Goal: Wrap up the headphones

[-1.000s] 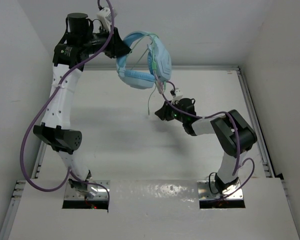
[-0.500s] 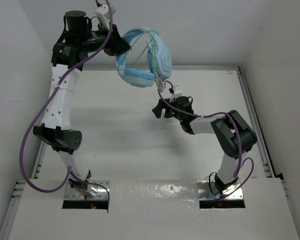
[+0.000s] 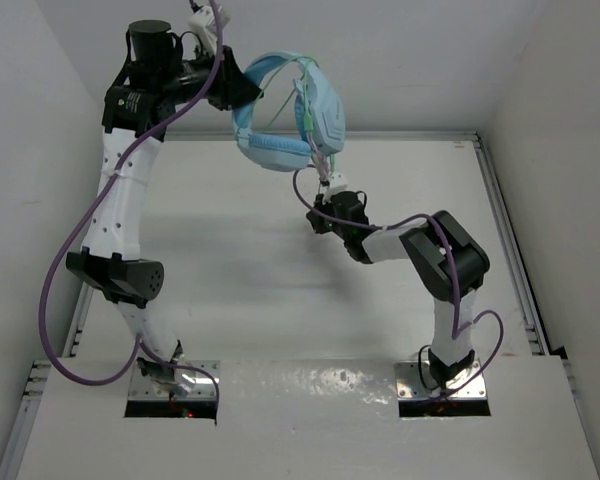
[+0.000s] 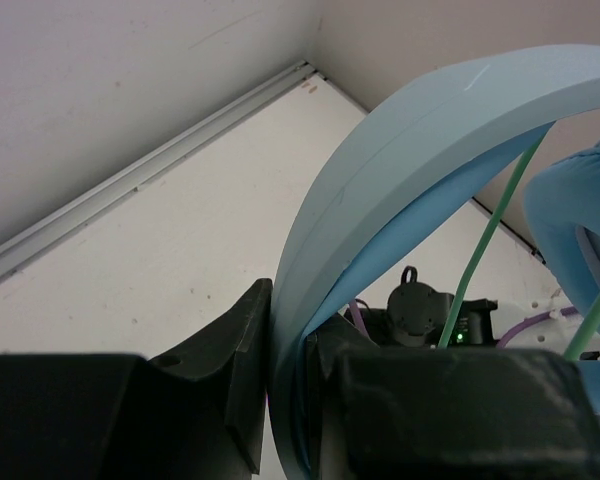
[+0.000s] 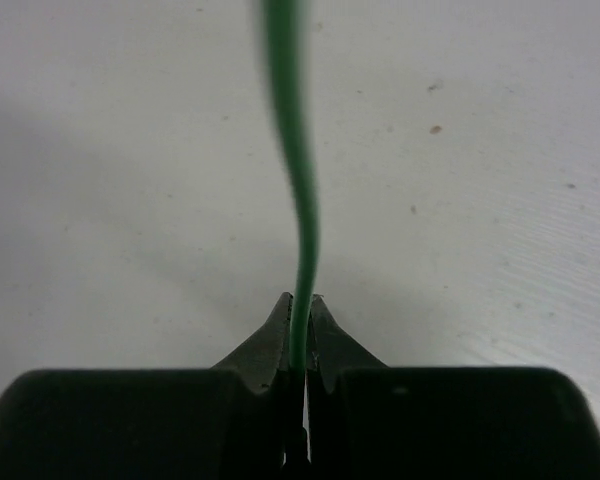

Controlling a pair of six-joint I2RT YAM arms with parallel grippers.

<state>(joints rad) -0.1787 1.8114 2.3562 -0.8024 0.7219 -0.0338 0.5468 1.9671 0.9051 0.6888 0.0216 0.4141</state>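
Observation:
The light blue headphones (image 3: pixel 280 110) hang high above the far end of the table. My left gripper (image 3: pixel 238 92) is shut on the headband (image 4: pixel 380 180), its jaws pressed on both sides of the band. Thin green cable turns (image 3: pixel 305 115) run across the earcup (image 3: pixel 325 108), and cable strands (image 4: pixel 485 240) show in the left wrist view. My right gripper (image 3: pixel 314 220) sits below the earcup and is shut on the green cable (image 5: pixel 298 230), which rises straight up from its closed fingertips. The plug is not visible.
White walls enclose the table (image 3: pixel 230 270) at the back and sides. A metal rail (image 3: pixel 505 230) runs along the right edge. Purple robot cables (image 3: pixel 65 270) loop beside the left arm and over the right arm.
My right gripper has moved left and closer under the earcup, with the arm folding in. The loose hanging cable strand is now held in my right gripper. The left gripper and headphones stay almost still.

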